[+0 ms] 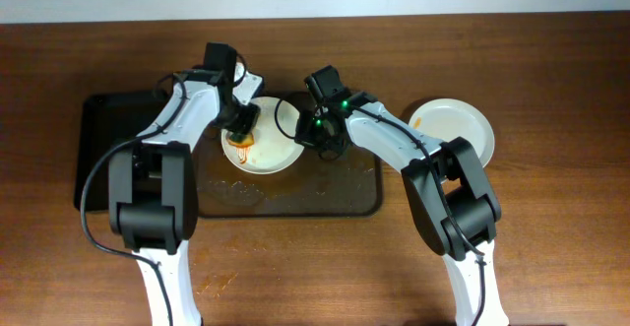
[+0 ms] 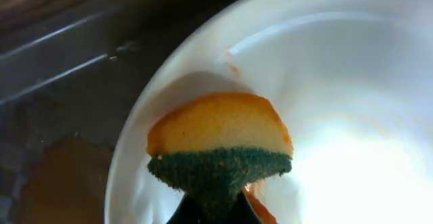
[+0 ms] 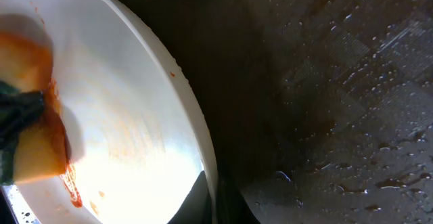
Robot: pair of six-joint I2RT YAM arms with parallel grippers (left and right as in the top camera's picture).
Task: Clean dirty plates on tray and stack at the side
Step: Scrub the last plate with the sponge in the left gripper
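Observation:
A white dirty plate [image 1: 278,149] lies on the brown-grey translucent tray [image 1: 335,193], with orange-red sauce [image 1: 242,152] on its left part. My left gripper [image 1: 242,121] is shut on a yellow sponge with a green scouring side [image 2: 216,132] and presses it on the plate's face [image 2: 352,116]. My right gripper [image 1: 313,135] is shut on the plate's right rim [image 3: 203,149]; its fingers [image 3: 220,204] straddle the rim. The sponge [image 3: 30,143] and sauce [image 3: 71,187] show in the right wrist view. A second white plate [image 1: 451,129] with a small orange mark lies on the table to the right. No third plate shows.
A smaller black tray [image 1: 113,149] lies left of the big tray, under my left arm. The big tray's floor is wet with droplets [image 3: 352,116] and smears [image 1: 236,193]. The brown wooden table [image 1: 551,218] spreads all round.

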